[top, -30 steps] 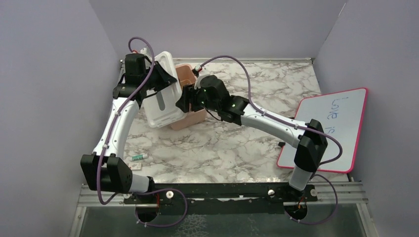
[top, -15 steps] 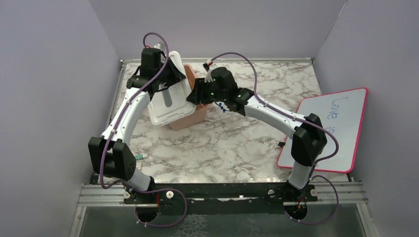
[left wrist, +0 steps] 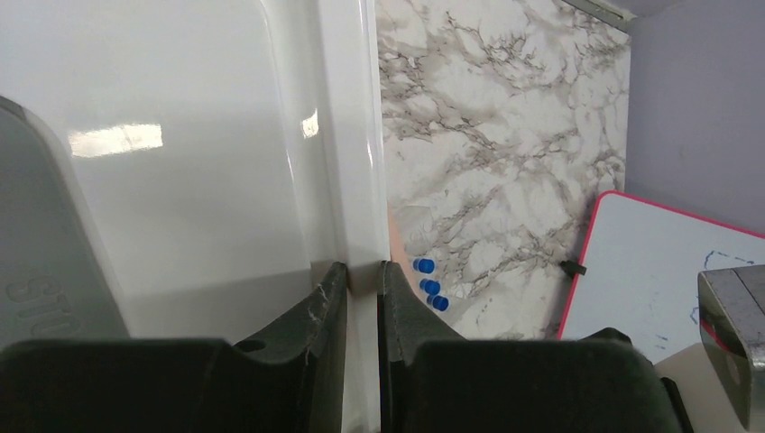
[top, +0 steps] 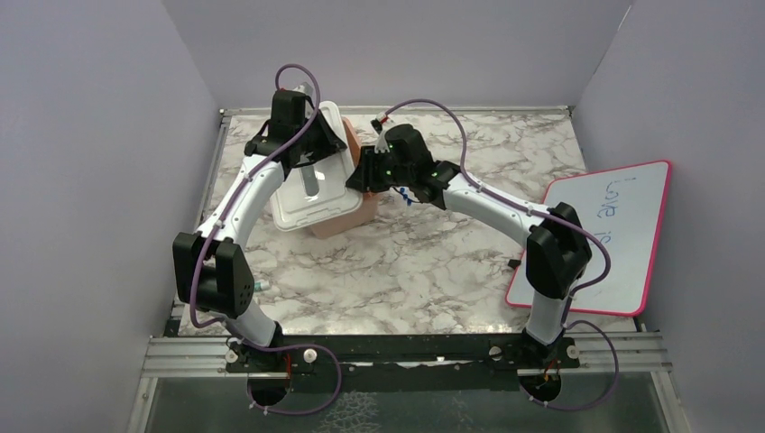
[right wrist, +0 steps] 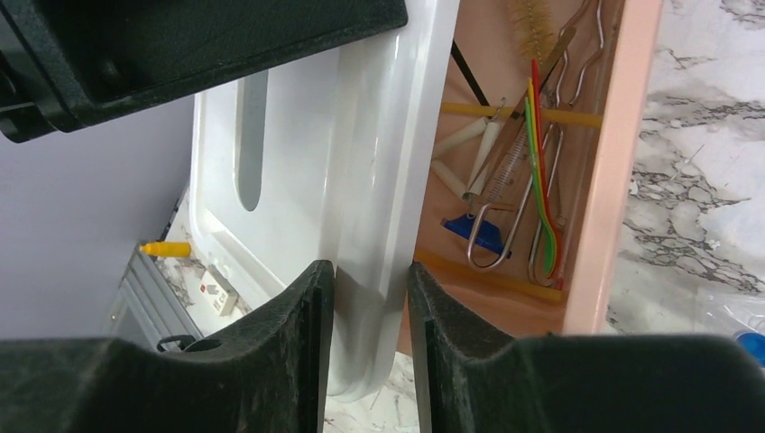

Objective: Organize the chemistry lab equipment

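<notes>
- Lavender walls close in a marble-patterned table [top: 451, 262].
- Most of the tools lie inside the pink tub [right wrist: 618, 162] at the far left of the table: thin metal tongs [right wrist: 505, 180], a brush [right wrist: 532, 18] and a tan tube [right wrist: 487, 275]. Three blue pieces [left wrist: 431, 287] sit loose on the table just beside it.
- We judge them all light: the tongs stiff and slippery, the tube soft. The blue pieces are best pinched one at a time across their sides.
- The white lid [top: 311, 194] hangs partly over the tub's opening. It looks rigid and glossy, and its rim is the place to hold it.
- The left pincer [left wrist: 361, 271] is clenched on that rim. The right pincer [right wrist: 368, 271] straddles the same edge, and we cannot tell whether it grips yet.
- The whiteboard [top: 613, 225] lies well apart on the right.
- Against a second ago, the lid has swung further over the tub and the right jaws have narrowed.
</notes>
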Controlling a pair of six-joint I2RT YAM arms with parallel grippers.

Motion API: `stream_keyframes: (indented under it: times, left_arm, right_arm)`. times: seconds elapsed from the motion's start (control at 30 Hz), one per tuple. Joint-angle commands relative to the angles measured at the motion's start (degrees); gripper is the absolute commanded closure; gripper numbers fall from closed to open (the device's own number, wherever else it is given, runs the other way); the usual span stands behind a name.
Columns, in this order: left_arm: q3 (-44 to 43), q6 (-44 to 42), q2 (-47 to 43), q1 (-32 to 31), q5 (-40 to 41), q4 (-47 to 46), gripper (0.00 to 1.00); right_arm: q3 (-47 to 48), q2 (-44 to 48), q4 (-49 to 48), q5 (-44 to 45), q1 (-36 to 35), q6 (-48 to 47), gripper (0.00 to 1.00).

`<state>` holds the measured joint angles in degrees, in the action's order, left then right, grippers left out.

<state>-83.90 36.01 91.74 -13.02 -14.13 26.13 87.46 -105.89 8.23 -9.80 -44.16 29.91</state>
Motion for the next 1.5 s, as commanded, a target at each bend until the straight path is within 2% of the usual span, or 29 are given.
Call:
stream_keyframes:
  times: [0.0, 0.1, 0.23, 0.57, 0.73, 0.9, 1.0, 1.1, 1.47]
  left_arm:
    - [-2.7, 0.2, 0.1, -0.3, -2.1, -3.6, 0.80]
    - [-3.3, -1.0, 0.6, -0.3, -2.3, -3.2, 0.65]
    - [-4.5, -3.2, 0.5, 0.5, -0.2, -0.6, 0.51]
    - [-3.7, -8.3, -4.3, 5.1, 2.8, 3.6, 0.38]
    - [1.2, -10.5, -10.4, 9.1, 4.9, 4.9, 0.35]
    - [10.9, -10.7, -17.5, 10.5, 10.6, 4.8, 0.35]
    - [15.6, -11.0, -20.0, 11.6, 11.2, 4.7, 0.34]
    - [19.5, -10.9, -20.7, 12.2, 10.1, 4.6, 0.34]
    - [22.5, -12.3, -21.5, 12.5, 8.1, 4.6, 0.34]
  right_arm:
    - [-1.2, -0.6, 1.0, 2.5, 1.0, -1.1, 0.66]
    - [-1.3, -0.8, 1.2, 3.1, 1.2, -1.0, 0.72]
    - [-1.3, -0.7, 1.8, 3.9, 1.3, -0.9, 0.78]
    - [0.1, -0.9, 4.0, 4.8, 2.5, -1.5, 0.81]
    - [1.1, -0.9, 5.4, 1.3, 3.9, -2.4, 0.80]
    - [2.9, -1.9, 7.8, -0.5, 4.9, -4.0, 0.79]
    - [3.8, -2.5, 8.8, -0.7, 5.3, -5.1, 0.78]
    - [4.8, -2.8, 9.8, 0.2, 5.6, -6.5, 0.71]
    - [7.9, -4.3, 14.0, 9.5, 5.8, -9.4, 0.59]
